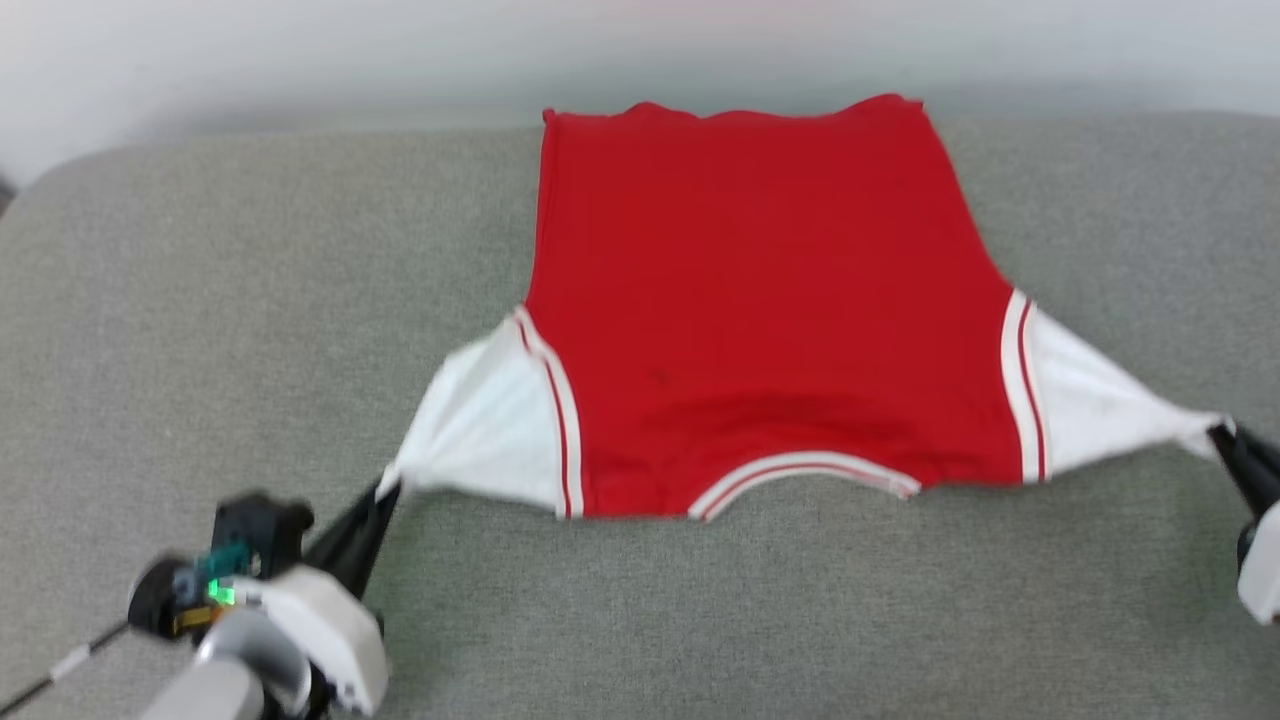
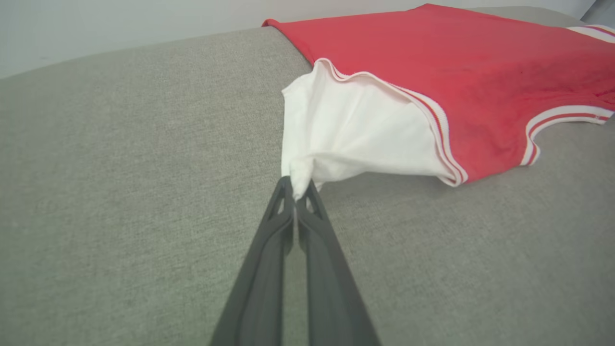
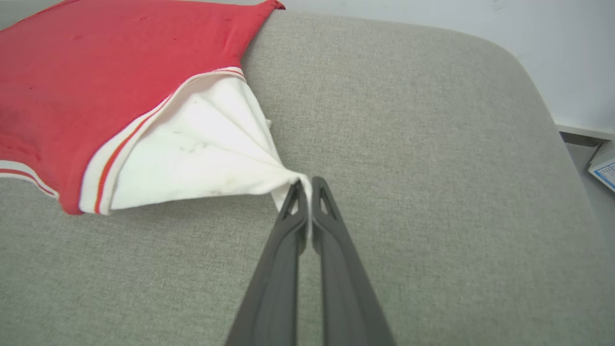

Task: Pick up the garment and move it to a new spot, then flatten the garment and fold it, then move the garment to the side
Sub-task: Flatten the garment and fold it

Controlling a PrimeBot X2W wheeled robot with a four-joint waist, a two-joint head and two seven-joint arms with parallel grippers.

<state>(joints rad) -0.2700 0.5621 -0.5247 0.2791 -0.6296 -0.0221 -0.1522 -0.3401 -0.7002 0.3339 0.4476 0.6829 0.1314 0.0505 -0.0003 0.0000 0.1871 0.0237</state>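
A red shirt (image 1: 770,300) is partly held up off the grey cushion (image 1: 200,300), pulled by both sleeves.

The shirt is spread out over the middle of the cushion, plain red side up, with its neck near the robot. The left gripper (image 1: 385,495) pinches the tip of one white sleeve (image 1: 490,420). The right gripper (image 1: 1222,432) pinches the tip of the other sleeve (image 1: 1100,410). Each holds only a tiny bit of cloth, so a hard pull could make a sleeve slip out, and the shirt might slide or bunch up. I count one shirt, two sleeves, two grippers and one cushion.
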